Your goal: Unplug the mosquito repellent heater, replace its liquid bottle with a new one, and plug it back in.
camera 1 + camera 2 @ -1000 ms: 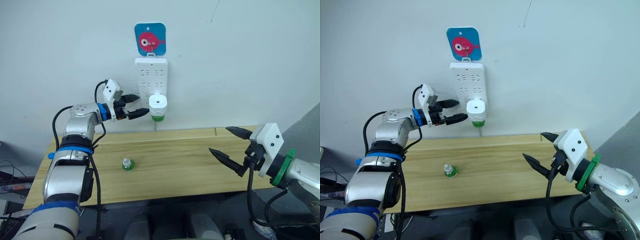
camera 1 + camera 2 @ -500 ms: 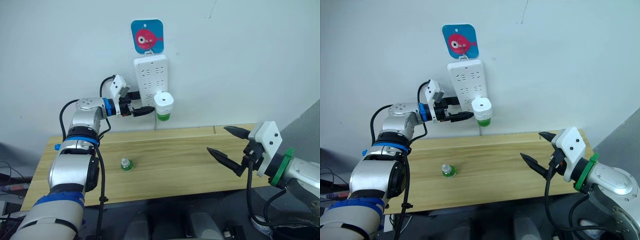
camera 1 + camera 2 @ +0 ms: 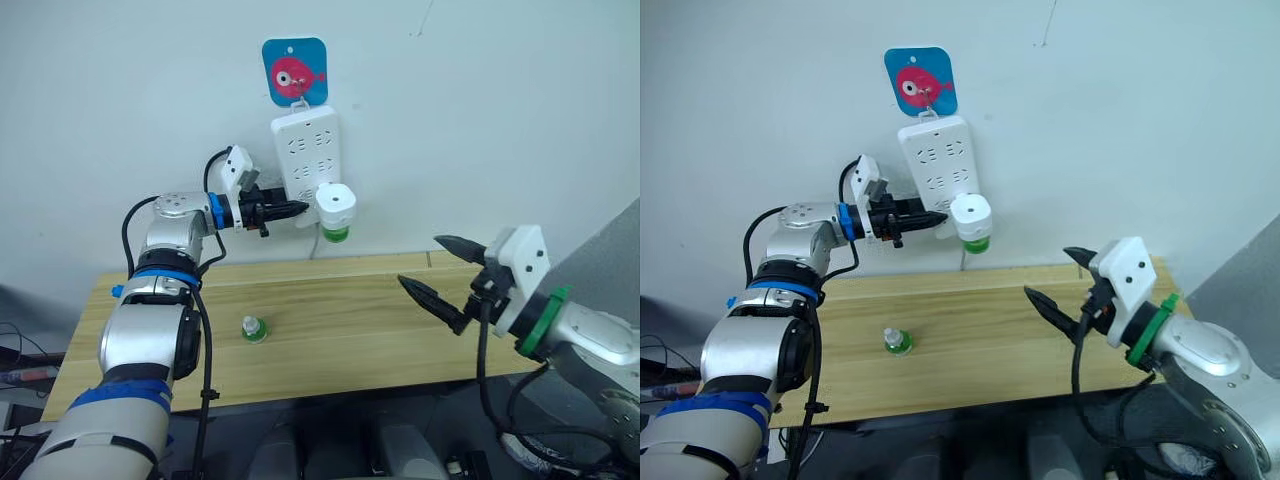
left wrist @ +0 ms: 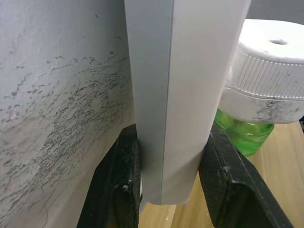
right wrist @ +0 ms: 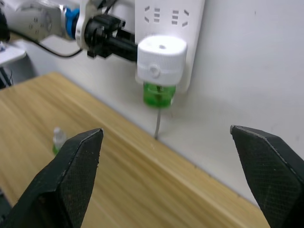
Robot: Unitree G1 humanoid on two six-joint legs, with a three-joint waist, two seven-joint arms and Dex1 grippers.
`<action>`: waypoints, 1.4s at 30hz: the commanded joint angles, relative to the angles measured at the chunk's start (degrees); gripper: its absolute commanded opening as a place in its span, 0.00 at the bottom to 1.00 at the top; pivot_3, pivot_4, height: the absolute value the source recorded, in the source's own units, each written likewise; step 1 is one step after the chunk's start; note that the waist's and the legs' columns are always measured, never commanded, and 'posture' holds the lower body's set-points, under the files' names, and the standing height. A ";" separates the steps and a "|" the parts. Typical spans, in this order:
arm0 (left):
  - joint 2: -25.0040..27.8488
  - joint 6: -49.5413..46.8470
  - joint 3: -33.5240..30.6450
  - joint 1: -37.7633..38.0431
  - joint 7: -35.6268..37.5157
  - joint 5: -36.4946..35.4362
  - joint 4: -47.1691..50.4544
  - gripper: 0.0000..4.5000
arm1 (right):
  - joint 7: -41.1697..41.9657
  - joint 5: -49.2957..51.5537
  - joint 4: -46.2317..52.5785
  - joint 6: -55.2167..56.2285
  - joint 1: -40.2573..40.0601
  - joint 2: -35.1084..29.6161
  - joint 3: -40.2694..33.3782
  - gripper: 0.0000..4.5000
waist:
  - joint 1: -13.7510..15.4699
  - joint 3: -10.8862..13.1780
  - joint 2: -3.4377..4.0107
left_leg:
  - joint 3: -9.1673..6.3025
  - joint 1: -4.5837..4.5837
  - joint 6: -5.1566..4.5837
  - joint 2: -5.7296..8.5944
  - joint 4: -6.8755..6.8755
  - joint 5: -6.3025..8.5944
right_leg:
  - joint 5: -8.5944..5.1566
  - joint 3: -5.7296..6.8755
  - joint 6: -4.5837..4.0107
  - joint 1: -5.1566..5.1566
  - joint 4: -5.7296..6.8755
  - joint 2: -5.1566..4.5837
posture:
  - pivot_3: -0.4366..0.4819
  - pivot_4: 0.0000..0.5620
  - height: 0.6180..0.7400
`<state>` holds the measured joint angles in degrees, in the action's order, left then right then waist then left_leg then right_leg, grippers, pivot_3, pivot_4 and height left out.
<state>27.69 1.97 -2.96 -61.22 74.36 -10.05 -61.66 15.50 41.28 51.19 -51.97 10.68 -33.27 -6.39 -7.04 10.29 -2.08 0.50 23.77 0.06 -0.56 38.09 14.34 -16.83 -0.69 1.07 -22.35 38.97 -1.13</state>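
Jaws of left gripper (image 3: 295,210) nipped on the power strip (image 3: 305,150) edge just beside the plugged-in mosquito repellent heater (image 3: 337,203), right gripper (image 3: 420,262) spread wide; light, stiff, smooth plastic, probably best pinched across ribbed sides.

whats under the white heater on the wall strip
A bright green bottle hangs from the underside of the heater; its neck is hidden inside the heater. Below it lies the wooden table.
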 commanded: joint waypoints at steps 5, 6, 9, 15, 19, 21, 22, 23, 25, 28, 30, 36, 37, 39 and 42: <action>-0.68 0.32 -0.74 0.21 -0.07 -0.56 3.41 0.29 | -15.07 -11.25 -5.33 -4.85 13.84 12.38 17.59 1.00 | -0.34 0.06 0.09 | -0.19 0.08 0.00 0.02 0.03 -0.01 | 0.00 0.02 -0.01 -0.01 0.03 0.01 | 0.14 0.34 1.00; -0.76 0.27 -0.78 0.39 -0.05 -0.63 3.71 0.29 | -16.85 -13.66 -7.18 -4.47 15.11 14.20 19.66 1.00 | -0.39 0.06 0.09 | -0.24 0.11 0.00 0.06 0.04 -0.01 | 0.00 -0.02 -0.01 -0.01 0.02 0.01 | 0.14 0.34 1.00; -1.13 0.02 -0.90 0.86 -0.11 -0.72 4.59 0.29 | -20.83 -20.29 -12.74 -2.00 18.42 19.34 23.50 1.00 | -0.63 0.07 0.11 | -0.25 0.16 0.00 0.10 0.04 -0.01 | 0.01 -0.06 -0.01 -0.02 0.01 -0.01 | 0.16 0.34 1.00; -1.25 -0.69 -0.99 1.47 -0.04 -0.74 5.94 0.29 | -20.73 -26.19 -19.36 1.28 21.28 24.69 24.70 1.00 | -0.74 0.07 0.12 | -0.34 0.19 0.00 0.12 0.03 -0.01 | 0.01 -0.02 -0.02 -0.02 0.01 -0.02 | 0.18 0.33 1.00; -1.21 -0.90 -1.11 1.56 -0.12 -0.75 6.31 0.29 | -18.96 -27.57 -23.50 2.83 22.99 27.98 24.76 1.00 | -0.84 0.08 0.14 | -0.39 0.18 0.00 0.11 0.03 -0.01 | 0.01 0.02 -0.02 -0.02 0.05 -0.01 | 0.18 0.33 1.00; -1.23 -1.06 -1.13 1.65 -0.16 -0.78 6.56 0.29 | -18.25 -28.07 -25.51 3.73 23.67 29.60 24.60 1.00 | -0.86 0.08 0.14 | -0.38 0.17 0.00 0.11 0.03 -0.01 | 0.01 0.02 -0.02 -0.02 0.05 -0.01 | 0.18 0.33 1.00; -1.22 -1.17 -1.13 1.73 -0.15 -0.79 6.74 0.29 | -18.00 -28.31 -26.47 4.27 23.97 30.33 24.41 1.00 | -0.86 0.08 0.14 | -0.38 0.18 0.00 0.11 0.04 -0.01 | 0.01 0.02 -0.02 -0.02 0.05 -0.01 | 0.18 0.33 1.00; -1.21 -1.29 -1.14 1.80 -0.17 -0.81 6.90 0.29 | -17.70 -28.66 -27.41 4.79 24.28 30.85 24.31 1.00 | -0.87 0.08 0.14 | -0.38 0.18 0.00 0.11 0.04 -0.01 | 0.01 0.02 -0.02 -0.02 0.05 -0.01 | 0.18 0.33 1.00; -1.23 -1.51 -1.15 1.95 -0.23 -0.83 7.27 0.29 | -17.07 -29.61 -29.62 6.08 24.97 31.56 24.06 1.00 | -0.87 0.09 0.15 | -0.37 0.18 -0.01 0.12 0.04 -0.01 | 0.01 0.01 -0.02 -0.02 0.04 -0.02 | 0.18 0.33 1.00; -1.25 -1.76 -1.17 2.15 -0.36 -0.90 7.75 0.29 | -16.48 -31.14 -32.85 7.57 26.00 32.13 23.35 1.00 | -0.88 0.09 0.16 | -0.39 0.19 0.00 0.12 0.03 -0.01 | 0.02 0.02 -0.03 -0.02 0.04 -0.03 | 0.19 0.33 1.00; -1.28 -1.85 -1.20 2.26 -0.42 -0.95 7.99 0.29 | -16.12 -31.60 -34.02 7.72 26.35 32.53 22.89 0.92 | -0.87 0.10 0.16 | -0.42 0.18 0.00 0.12 0.02 -0.01 | 0.02 0.05 -0.03 -0.03 0.06 -0.03 | 0.19 0.34 1.00; -1.43 -1.88 -1.31 2.57 -1.08 -1.04 8.58 0.29 | -15.41 -32.38 -34.52 5.79 27.47 33.62 21.80 0.66 | -0.91 0.13 0.21 | -0.42 0.18 0.00 0.12 0.02 -0.01 | 0.02 0.05 -0.03 -0.03 0.07 -0.03 | 0.19 0.34 1.00; -1.51 -1.26 -1.38 2.63 -1.69 -0.87 8.53 0.29 | -15.39 -32.36 -33.99 5.05 27.61 33.67 21.53 0.66 | -0.91 0.13 0.22 | -0.42 0.17 0.00 0.11 0.03 -0.01 | 0.02 0.04 -0.03 -0.03 0.08 -0.03 | 0.19 0.34 1.00; -1.58 0.44 -1.49 2.58 -3.53 -0.21 7.95 0.29 | -15.35 -32.19 -32.07 2.98 27.40 33.54 21.02 0.66 | -0.85 0.14 0.23 | -0.42 0.17 0.00 0.11 0.03 -0.02 | 0.02 0.05 -0.03 -0.03 0.09 -0.03 | 0.19 0.34 1.00; -1.35 3.12 -1.41 2.34 -6.76 1.17 6.15 0.29 | -14.92 -31.24 -25.65 -2.36 25.54 32.63 20.51 0.66 | -0.78 0.14 0.23 | -0.44 0.20 0.00 0.14 0.02 -0.02 | 0.02 0.05 -0.03 -0.02 0.07 -0.07 | 0.19 0.35 1.00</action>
<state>25.82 2.85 -4.37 -58.03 70.93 -10.09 -55.82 0.00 9.59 18.64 -51.93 36.73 -0.37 14.83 -7.82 10.43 -1.84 0.03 23.99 0.06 -0.41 38.11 14.33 -16.80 -0.64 1.04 -22.37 39.03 -1.21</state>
